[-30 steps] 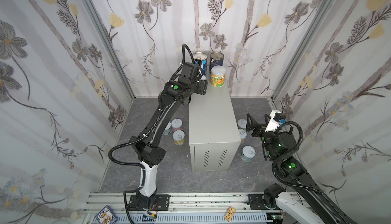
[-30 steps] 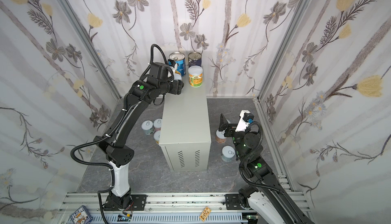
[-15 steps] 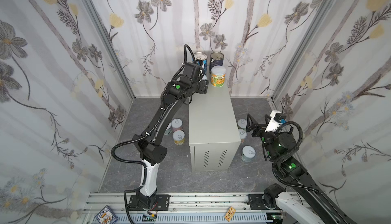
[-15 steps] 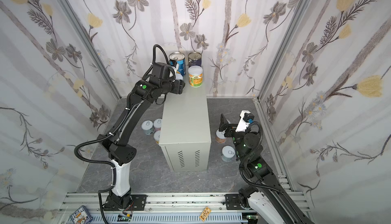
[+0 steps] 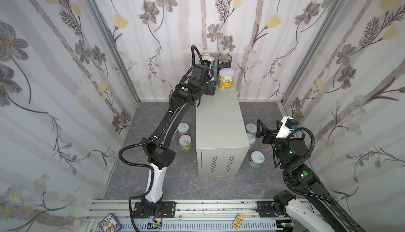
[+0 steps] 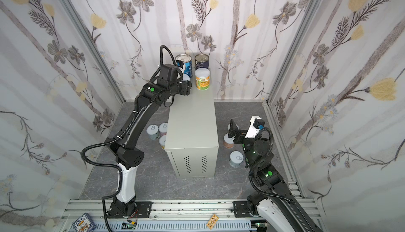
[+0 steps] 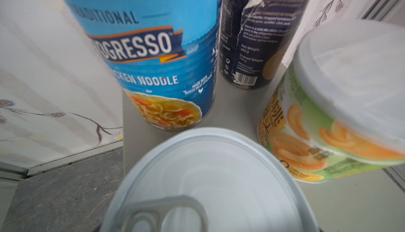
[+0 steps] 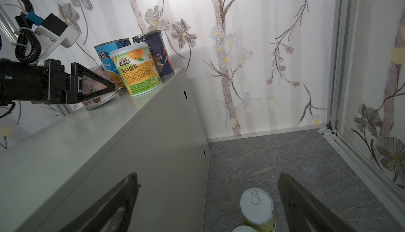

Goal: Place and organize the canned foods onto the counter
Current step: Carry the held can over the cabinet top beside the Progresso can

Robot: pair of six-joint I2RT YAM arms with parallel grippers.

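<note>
Only the right wrist view gives me the left jaws from the side. A black finger (image 8: 73, 82) lies across a short pink-labelled can (image 8: 93, 84), so those jaws are held wide around it at the far end of the table (image 8: 87, 143). The left wrist view shows none of the jaws, just that can's white pull-tab lid (image 7: 208, 176) facing the camera. In both top views the wrist covers nearly all of it. I catch only a sliver of pale lid (image 6: 186, 77) in a top view.

Just beyond the held can stands the blue Progresso can (image 7: 157, 66), with the dark navy can (image 7: 252, 44) next to it. Beside the jaws, toward the right arm, is the peach can (image 7: 328, 110) with its plastic lid. All 3 are upright, long axes vertical. The held can is lid-up too, but from the side it leans off their line. I cannot tell whether its base touches the table.

The right jaws are spread wide, holding nothing, low beside the table's flank. Between the fingers (image 8: 306, 209) I see 1 short can (image 8: 257, 206) upright on the floor (image 8: 295, 154), pull tab up, and the edge of a second, ahead of the jaws. The top views add a further can (image 5: 256, 158) behind those jaws, nearer the arm's base. They also show 3 more cans (image 6: 152, 131) on the floor across the table, under the left arm.
</note>
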